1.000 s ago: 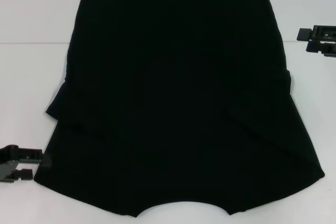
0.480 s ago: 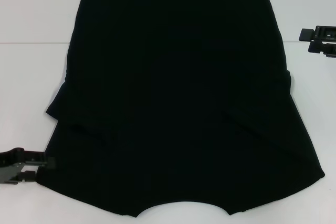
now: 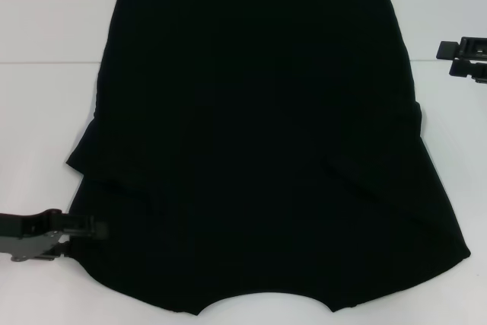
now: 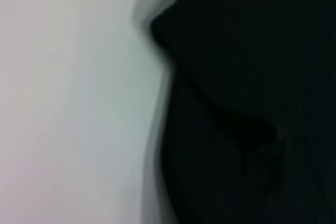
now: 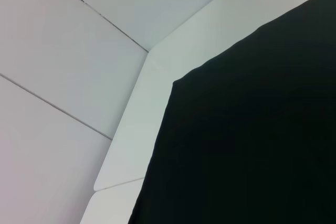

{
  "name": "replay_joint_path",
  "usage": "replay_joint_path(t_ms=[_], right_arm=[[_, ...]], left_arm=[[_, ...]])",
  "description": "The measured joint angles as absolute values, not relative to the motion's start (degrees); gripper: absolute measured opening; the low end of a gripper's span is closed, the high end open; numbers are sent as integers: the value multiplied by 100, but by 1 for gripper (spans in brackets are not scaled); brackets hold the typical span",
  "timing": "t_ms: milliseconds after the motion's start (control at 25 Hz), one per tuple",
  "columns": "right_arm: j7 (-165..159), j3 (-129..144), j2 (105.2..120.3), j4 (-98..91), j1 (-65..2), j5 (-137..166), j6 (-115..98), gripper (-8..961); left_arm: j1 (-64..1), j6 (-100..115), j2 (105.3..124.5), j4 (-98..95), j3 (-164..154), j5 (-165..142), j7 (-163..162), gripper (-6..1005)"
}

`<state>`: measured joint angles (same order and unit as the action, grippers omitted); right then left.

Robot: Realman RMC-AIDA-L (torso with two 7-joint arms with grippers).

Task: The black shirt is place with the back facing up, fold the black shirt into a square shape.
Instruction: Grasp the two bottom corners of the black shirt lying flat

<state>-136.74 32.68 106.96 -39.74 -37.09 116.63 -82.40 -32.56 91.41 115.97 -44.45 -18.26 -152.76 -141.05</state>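
Note:
The black shirt (image 3: pixel 259 150) lies flat on the white table (image 3: pixel 46 112) and fills most of the head view. Its sleeves are folded in over the body, and the curved neckline is at the near edge. My left gripper (image 3: pixel 80 240) is at the shirt's near left edge, open, with its upper finger (image 3: pixel 84 227) reaching over the fabric. The left wrist view shows a raised fold of the shirt (image 4: pixel 252 103) beside bare table. My right gripper (image 3: pixel 447 60) hangs open off the shirt's far right side, apart from it. The right wrist view shows a far corner of the shirt (image 5: pixel 252 140).
White table surface (image 3: pixel 456 157) runs along both sides of the shirt. A seam line crosses the table (image 3: pixel 46 62) on the left. In the right wrist view the table's edge (image 5: pixel 152 77) gives way to a tiled floor (image 5: pixel 63 51).
My left gripper has slid right, from beside the shirt's edge to reaching over it. My right gripper has drawn slightly farther right, away from the shirt.

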Motion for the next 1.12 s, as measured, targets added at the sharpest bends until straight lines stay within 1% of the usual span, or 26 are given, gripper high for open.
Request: replay_joint_path(t_ms=[280, 480, 720, 1000, 1120], right_arm=[[-13671, 3263, 10689, -3975, -3707, 11663, -8280, 628], [-13669, 3292, 10669, -3982, -3692, 11702, -8337, 627], [-13696, 3321, 10649, -4013, -3681, 11997, -8445, 627], [-13673, 3323, 10596, -4087, -3683, 12509, -8777, 628], [-13660, 3332, 10592, -4266, -3685, 13170, -9049, 628]], left_arm=[[-3317, 9035, 11622, -4387, -1821, -15273, -14121, 711], [-3313, 9019, 11622, -4390, -1821, -15256, -14105, 556], [-3318, 9069, 11609, -4353, -1791, -15183, -13957, 319], [-3353, 9255, 11578, -4289, -1772, -14978, -13702, 101], [-3357, 9469, 11559, -4284, -1762, -14690, -13595, 78]])
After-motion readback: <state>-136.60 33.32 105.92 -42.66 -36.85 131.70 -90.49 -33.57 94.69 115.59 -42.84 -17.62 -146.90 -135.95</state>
